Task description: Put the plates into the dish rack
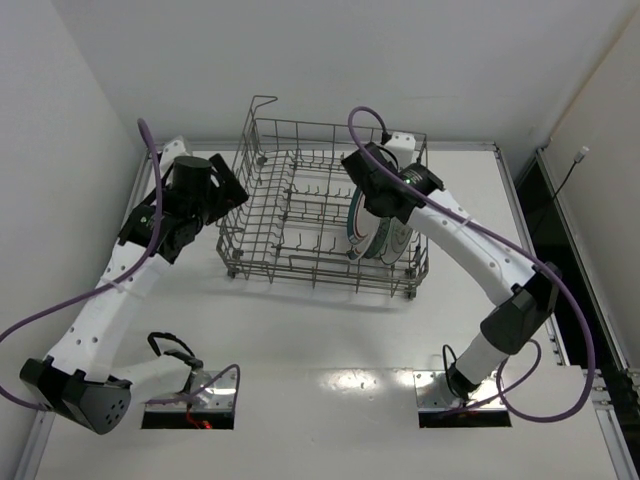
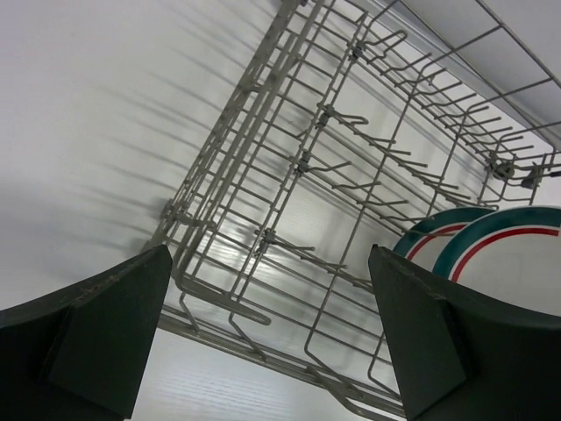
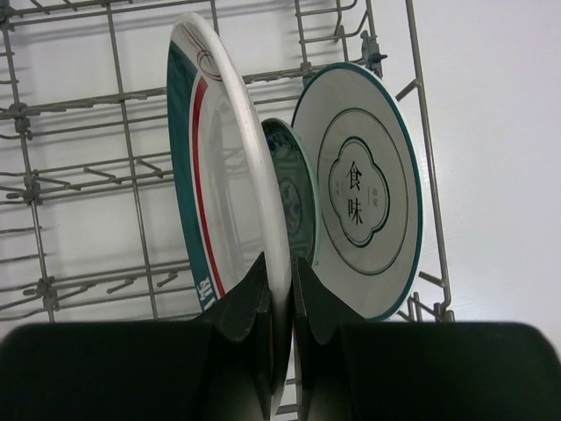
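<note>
Right gripper [image 3: 279, 263] is clamped narrow on the rim of a teal-and-red banded plate [image 3: 223, 167]; that plate stands on edge at the 3 o'clock end of the dish rack [image 1: 320, 268]; at its 3 o'clock stand a small teal-blue plate [image 3: 294, 197] and a white character-marked plate [image 3: 355, 189]; left gripper [image 2: 269, 254] gapes wide, empty, at the rack's 9 o'clock side.
</note>
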Robot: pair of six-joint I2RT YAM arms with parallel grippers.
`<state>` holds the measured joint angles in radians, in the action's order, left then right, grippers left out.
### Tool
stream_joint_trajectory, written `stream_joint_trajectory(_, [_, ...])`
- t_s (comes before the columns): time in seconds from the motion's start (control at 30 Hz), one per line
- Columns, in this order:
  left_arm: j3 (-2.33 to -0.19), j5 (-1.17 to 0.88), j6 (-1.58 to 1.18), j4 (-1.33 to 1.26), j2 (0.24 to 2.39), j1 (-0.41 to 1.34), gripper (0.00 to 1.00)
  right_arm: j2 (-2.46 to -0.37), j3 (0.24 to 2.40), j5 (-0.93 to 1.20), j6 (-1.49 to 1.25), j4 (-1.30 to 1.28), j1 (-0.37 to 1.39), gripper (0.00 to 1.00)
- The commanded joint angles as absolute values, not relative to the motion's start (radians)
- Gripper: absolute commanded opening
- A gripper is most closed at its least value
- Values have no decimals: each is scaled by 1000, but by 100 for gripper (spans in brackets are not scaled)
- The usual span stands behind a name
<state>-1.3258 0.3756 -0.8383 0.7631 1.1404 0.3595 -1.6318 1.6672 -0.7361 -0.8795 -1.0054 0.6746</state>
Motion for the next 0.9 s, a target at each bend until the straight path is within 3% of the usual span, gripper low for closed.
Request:
stream_joint_trajectory(0.0, [-1322,361,-793,762,1123,318,94,-1681,1746,-842,-876,-1022,672,0])
stream_joint_trajectory(0.3, [-1322,327,-750,781,1123,259,94,-1984,2023,-873,-867,-1134,733,0])
stream_joint_trajectory(0.47, [-1302,327,-721,790,1123,241,94,-2039,2033,-813,-867,-1125,733,1])
stream_joint_trajectory(0.57, [-1266,347,-721,799,1123,241,94,-2028,2022,-759,-857,-1115,733,18])
stream_joint_trajectory(0.67, [-1214,394,-756,799,1111,241,94,-1958,2013,-710,-822,-1094,724,63])
stream_joint_trajectory(0.7, [-1200,394,-767,799,1111,241,94,-1933,2013,-701,-812,-1083,724,93])
stream_joint_trajectory(0.73, [-1174,403,-779,799,1097,241,94,-1904,2013,-701,-795,-1083,724,100])
stream_joint_trajectory(0.87, [-1138,416,-791,787,1065,241,94,-1725,2011,-719,-695,-1048,724,100])
